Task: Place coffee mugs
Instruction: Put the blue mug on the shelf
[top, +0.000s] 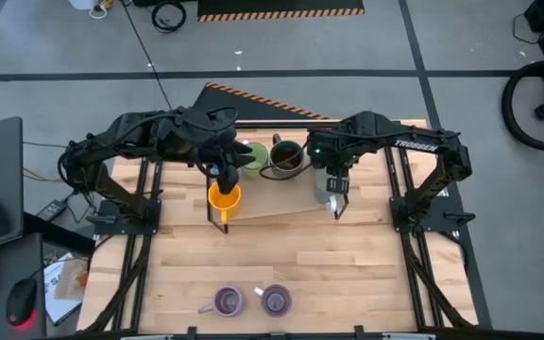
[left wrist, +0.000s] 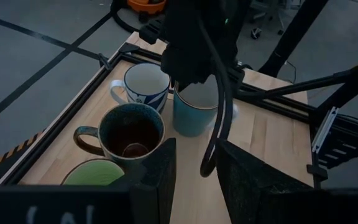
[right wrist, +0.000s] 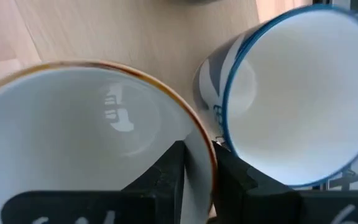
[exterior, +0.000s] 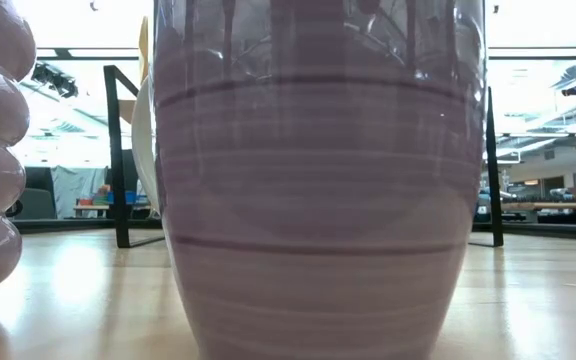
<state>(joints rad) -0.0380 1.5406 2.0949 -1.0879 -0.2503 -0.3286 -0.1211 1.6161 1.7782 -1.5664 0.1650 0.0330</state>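
Observation:
My right gripper hangs over the far right of the table, fingers down astride the wall of a blue mug with a white inside. Right beside it stands a white mug with blue marks. A dark brown mug and a green mug stand in the same row. My left gripper is held high just left of the middle, open, with nothing between its fingers. An orange mug shows under it in the high view. My right gripper has the blue mug's wall at the rim, one finger inside the mug and the other outside. The fingers come from above, pointing down. The mug is upright, its base on a raised shelf.
Two purple mugs stand near the table's front edge; one fills the low view. Black frame rails run along both sides. Bare wood lies in the middle.

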